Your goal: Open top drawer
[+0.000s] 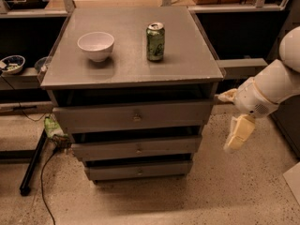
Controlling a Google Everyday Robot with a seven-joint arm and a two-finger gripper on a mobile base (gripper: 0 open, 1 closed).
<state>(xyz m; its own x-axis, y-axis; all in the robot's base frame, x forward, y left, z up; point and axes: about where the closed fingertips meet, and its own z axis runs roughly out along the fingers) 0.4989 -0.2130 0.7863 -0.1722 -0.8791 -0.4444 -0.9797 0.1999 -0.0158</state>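
Note:
The top drawer (133, 116) is the widest of three grey drawers under the grey cabinet top (136, 74). Its flat front has one small round knob (137, 117) at the centre. A dark gap shows between its front and the cabinet top. My gripper (238, 134) hangs at the right of the cabinet, pointing down, about level with the gap between the top and middle drawers. It is apart from the drawer front and touches nothing. The white arm (272, 86) reaches in from the right edge.
A white bowl (96, 45) and a green can (155, 41) stand on the cabinet top. Two narrower drawers (138, 149) sit below. A black pole and cable (35, 163) lie on the floor at the left. Shelves with bowls (11, 63) stand at the far left.

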